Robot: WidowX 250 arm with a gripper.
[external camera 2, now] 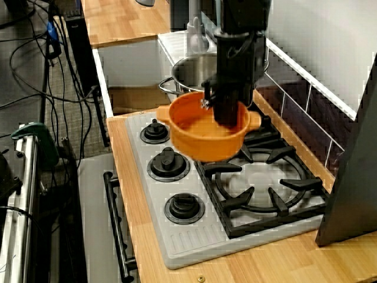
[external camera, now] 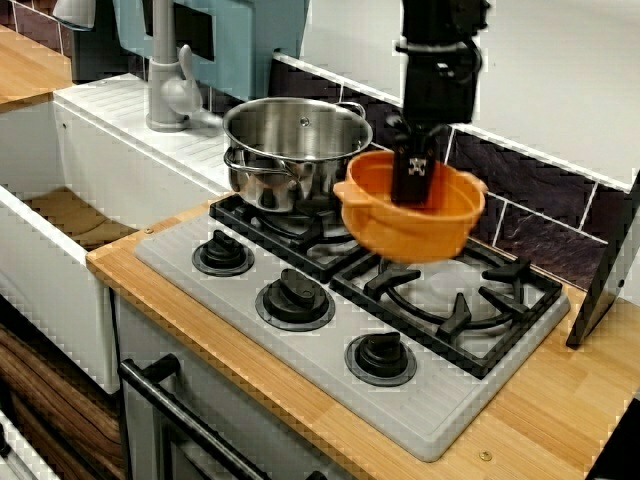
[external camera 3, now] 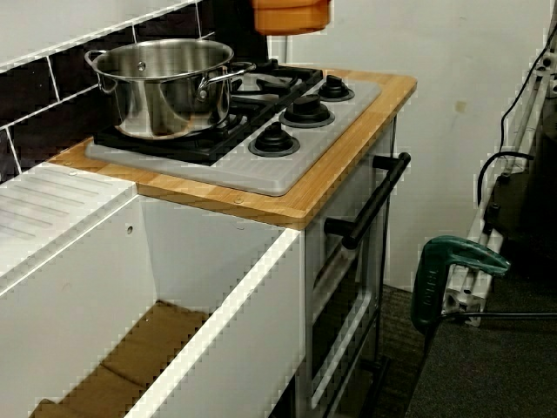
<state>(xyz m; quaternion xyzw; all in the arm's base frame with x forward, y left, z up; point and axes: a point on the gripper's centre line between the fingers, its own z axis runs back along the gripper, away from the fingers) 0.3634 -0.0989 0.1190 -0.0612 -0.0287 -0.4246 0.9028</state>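
Stove knobs [external camera: 380, 357] foremost, claw [external camera: 413, 185] pinching orange bowl [external camera: 400, 235] rim, steel pot [external camera: 295, 150] beside

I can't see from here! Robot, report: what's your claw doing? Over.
Gripper shut on orange bowl rim. Bowl hangs over stove grate. Steel pot beside it on burner.

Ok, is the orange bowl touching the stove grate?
Apart. The low view from the sink end shows the orange bowl hanging above the stove grate with bare wall between them; the gripper holds it up.
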